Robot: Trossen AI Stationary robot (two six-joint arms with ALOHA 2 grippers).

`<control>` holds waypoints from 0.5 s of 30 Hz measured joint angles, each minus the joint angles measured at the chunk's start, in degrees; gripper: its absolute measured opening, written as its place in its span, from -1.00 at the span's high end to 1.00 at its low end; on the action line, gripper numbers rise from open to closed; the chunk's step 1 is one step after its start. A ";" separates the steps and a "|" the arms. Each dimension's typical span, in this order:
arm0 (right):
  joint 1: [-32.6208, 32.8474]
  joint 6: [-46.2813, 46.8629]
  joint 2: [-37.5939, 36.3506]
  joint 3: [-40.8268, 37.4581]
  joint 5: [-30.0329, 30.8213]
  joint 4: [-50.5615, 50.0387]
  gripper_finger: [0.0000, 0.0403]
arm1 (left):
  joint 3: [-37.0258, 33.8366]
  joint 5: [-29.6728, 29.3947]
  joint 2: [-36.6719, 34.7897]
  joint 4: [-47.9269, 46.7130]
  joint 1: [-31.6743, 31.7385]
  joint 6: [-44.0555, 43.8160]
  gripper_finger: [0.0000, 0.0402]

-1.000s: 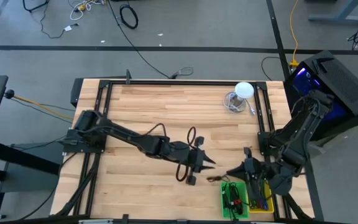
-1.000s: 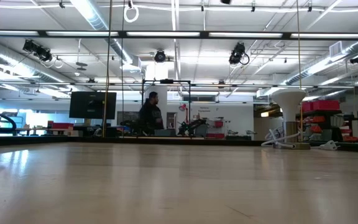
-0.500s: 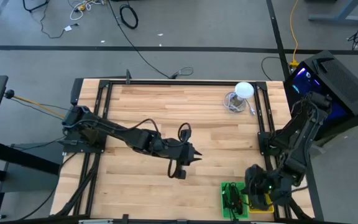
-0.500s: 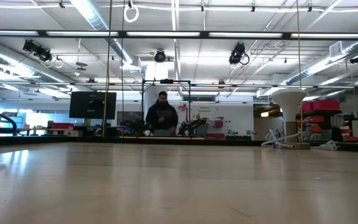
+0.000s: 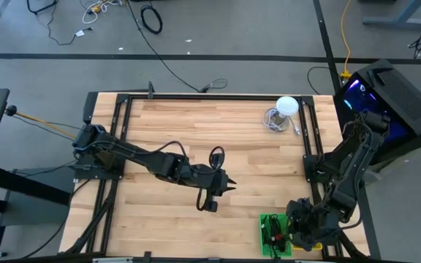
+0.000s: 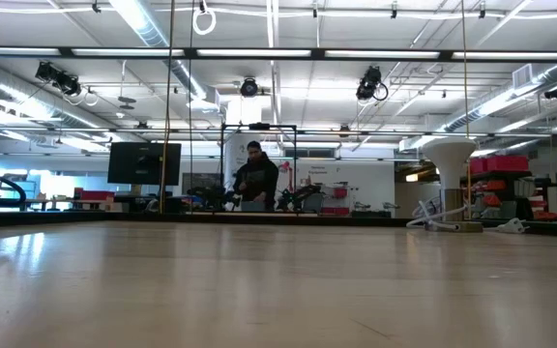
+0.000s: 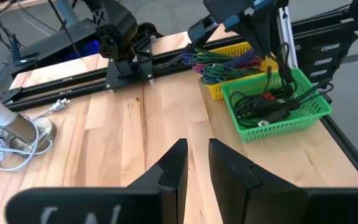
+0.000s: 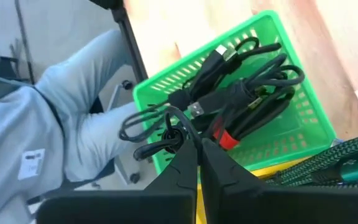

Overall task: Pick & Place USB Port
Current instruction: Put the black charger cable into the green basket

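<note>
the right claw [image 8: 196,148] has swung away from the middle of the pale wooden plank tabletop [image 5: 167,124] and now hangs over the small green plastic mesh basket [image 5: 275,235] at the near right corner, fingers pressed fully together with their tips above the tangle of black usb cables [image 8: 229,102] lying inside. a thin loop of cable sits against the fingertips, but whether it is actually pinched cannot be told. beside the green basket stands a yellow plastic basket [image 7: 225,78] of coloured braided cords.

the left claw [image 5: 229,183] has drawn back a little toward its own side and hovers over bare wood near the tabletop's centre, its fingers narrowly parted with nothing visible between them in its wrist view; a black cable droops beside its wrist.

this reads as the drop-off or the reach into the basket: the usb cables are all in the green basket, and none shows on the open tabletop.
</note>
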 joint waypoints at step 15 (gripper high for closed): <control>-0.70 -1.76 2.24 0.00 0.61 1.57 0.63 | -0.04 -3.11 0.02 -2.56 0.02 -0.14 0.66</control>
